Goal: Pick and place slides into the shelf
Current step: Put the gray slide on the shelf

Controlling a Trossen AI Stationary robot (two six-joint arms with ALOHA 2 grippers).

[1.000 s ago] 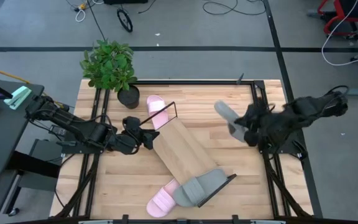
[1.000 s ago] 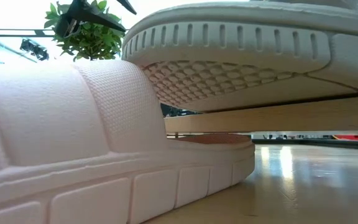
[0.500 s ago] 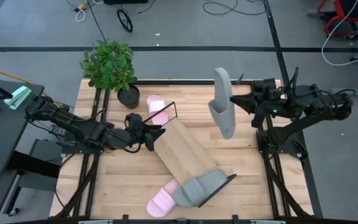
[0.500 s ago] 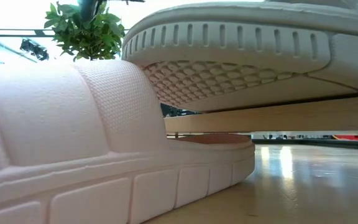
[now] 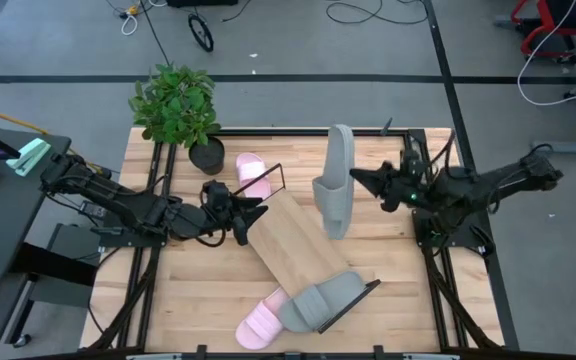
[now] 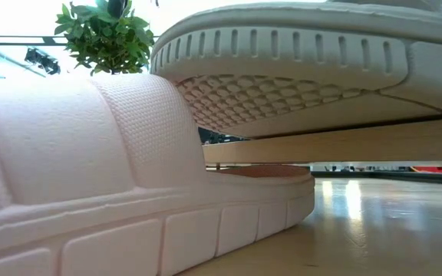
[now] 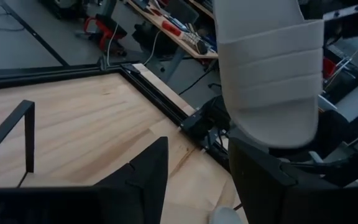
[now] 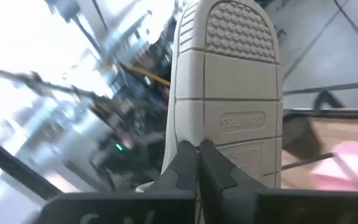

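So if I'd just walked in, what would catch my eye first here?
Probably the grey sandal hanging in the air above the wooden table, pinched at its edge by the right pincer. Next, the slanted light board in the middle, with a pink sandal at its far end and a pink and grey one at its near end. The left pincer waits, open, by the board's far end, near a potted plant.

shelf: long light-wood board [image 5: 293, 243] with dark wire ends, lying diagonally across the bench
grey slide one: [image 5: 334, 185] lifted above the bench, sole showing
grey slide two: [image 5: 323, 298] on the shelf's near end
pink slides: one [image 5: 252, 176] by the shelf's far end, one [image 5: 261, 322] touching grey slide two
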